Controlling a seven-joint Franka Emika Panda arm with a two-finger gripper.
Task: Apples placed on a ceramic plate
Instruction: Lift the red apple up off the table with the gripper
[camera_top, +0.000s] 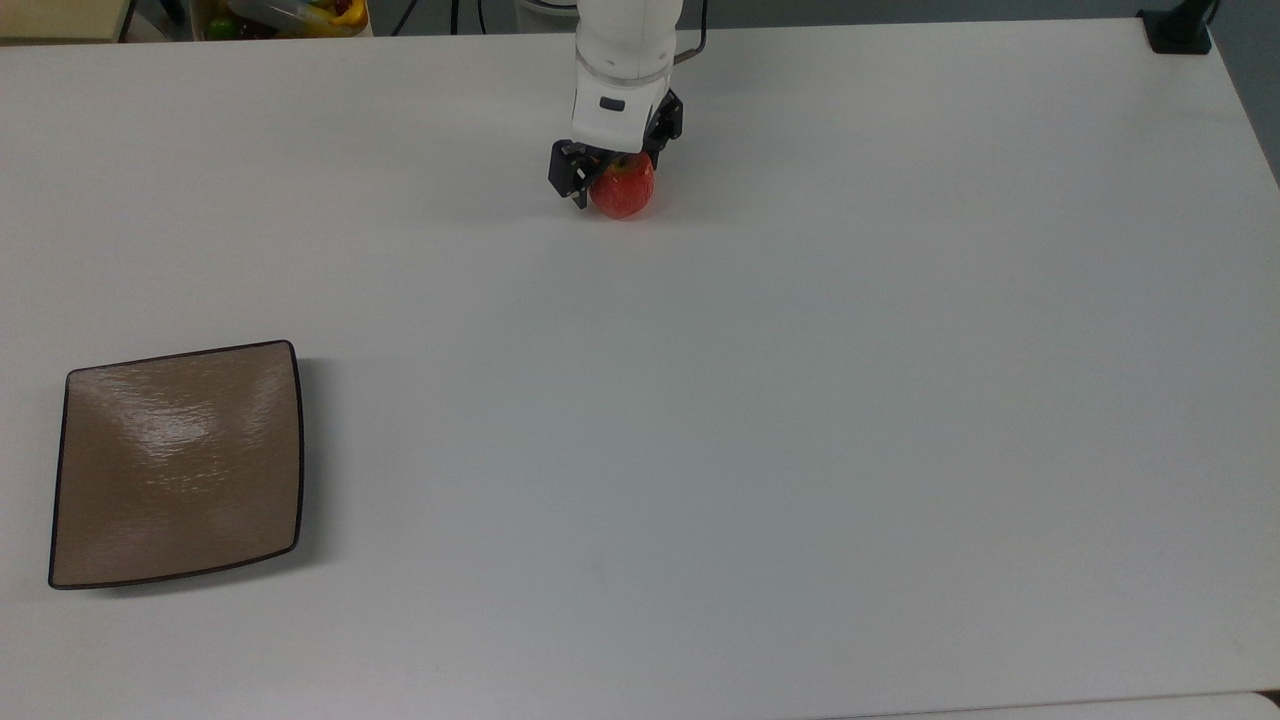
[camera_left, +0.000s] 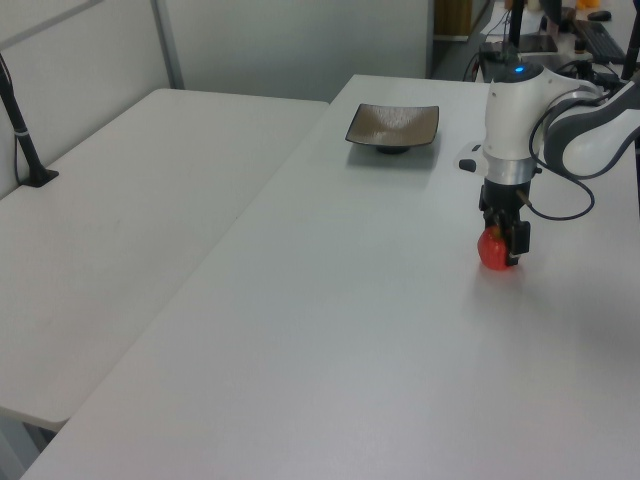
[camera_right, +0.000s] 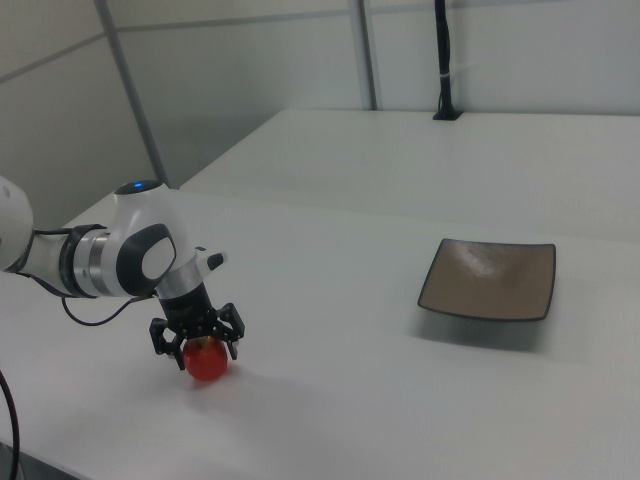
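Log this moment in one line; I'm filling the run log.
phase: reach | hand: open, astride apple | apple: on table | plate: bare

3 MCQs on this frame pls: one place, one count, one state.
1. In the top view, where is the plate?
A. lower left
B. upper right
C. centre

2. How many apples are on the table?
A. three
B. one
C. none

3. What is on the plate?
A. an apple
B. a cup
C. nothing

Key: 1 A, the plate sits at the top view's lower left. 2 B, a single apple rests on the table, straddled by the end effector. 3 C, its brown surface is bare.
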